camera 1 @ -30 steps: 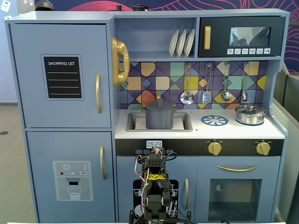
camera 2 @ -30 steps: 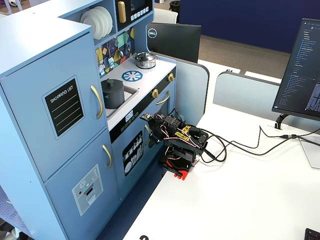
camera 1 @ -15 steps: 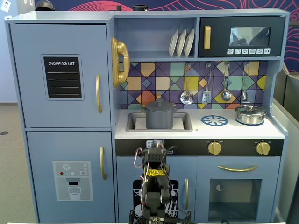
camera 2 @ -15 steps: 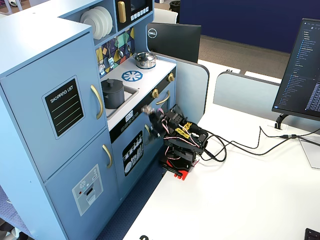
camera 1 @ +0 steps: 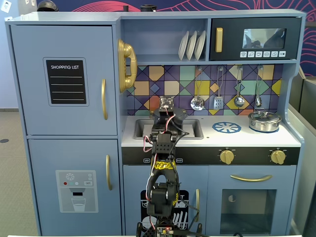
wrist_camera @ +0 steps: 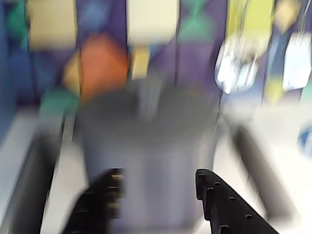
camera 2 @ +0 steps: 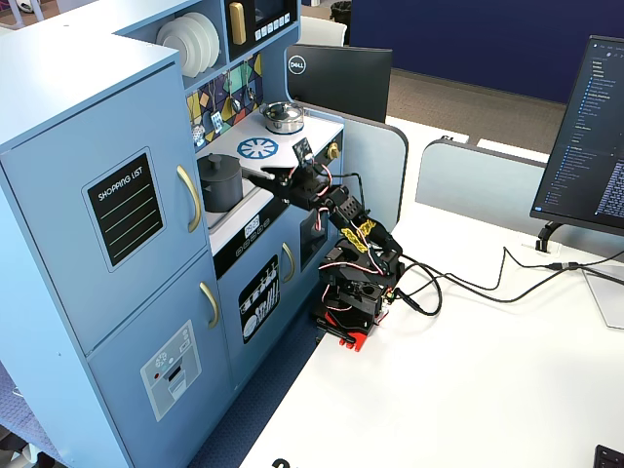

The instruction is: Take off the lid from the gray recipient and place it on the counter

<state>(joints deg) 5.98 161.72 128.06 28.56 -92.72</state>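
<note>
A: How far is the task being judged to have got?

B: Nothing is being counted as done. The lid [camera 2: 218, 160] is being seen on top of the gray recipient [wrist_camera: 146, 156], which is standing in the sink recess just ahead of the end effector [wrist_camera: 158, 195]. Lifting and setting down on the tabletop [camera 2: 292, 135] are being left to do.

A: And how is the end effector being read?

B: It is being shown spread apart in the blurred wrist view, its fingers [wrist_camera: 219, 202] low before the recipient's wall. Nothing is being pinched; contact cannot be told.
</note>
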